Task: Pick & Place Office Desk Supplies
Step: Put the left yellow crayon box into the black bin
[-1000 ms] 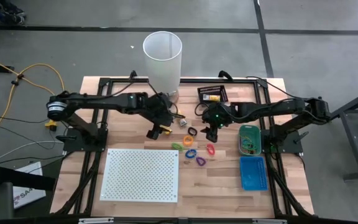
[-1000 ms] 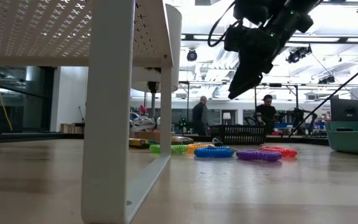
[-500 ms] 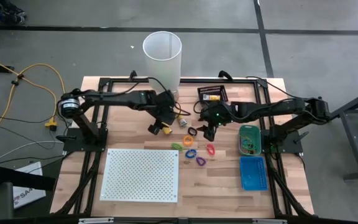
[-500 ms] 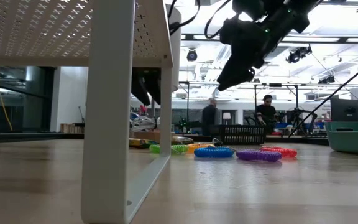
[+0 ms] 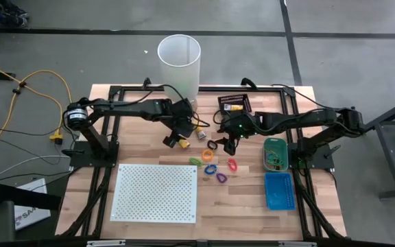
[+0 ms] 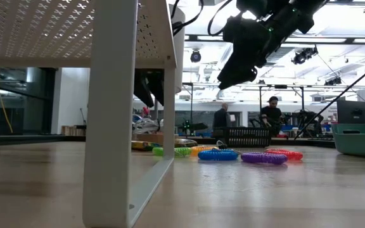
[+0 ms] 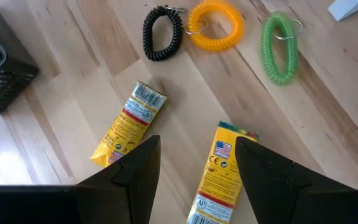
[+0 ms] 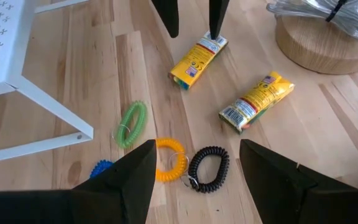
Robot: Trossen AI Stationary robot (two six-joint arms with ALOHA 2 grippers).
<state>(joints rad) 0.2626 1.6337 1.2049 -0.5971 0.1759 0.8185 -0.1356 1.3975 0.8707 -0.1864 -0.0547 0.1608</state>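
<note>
left arm lining up on a crayon packet

left gripper (image 7: 194, 165) hangs spread over the yellow-orange packet (image 7: 215, 175) near the worktop's middle; it should descend straight, straddling the packet's narrow width. right gripper (image 8: 194, 162) hovers parted above the black loop (image 8: 209, 168), mid-worktop.

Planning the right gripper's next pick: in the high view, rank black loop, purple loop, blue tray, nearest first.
1. black loop, just beside the right gripper.
2. purple loop, farther toward the table's front edge.
3. blue tray, far front right.
</note>
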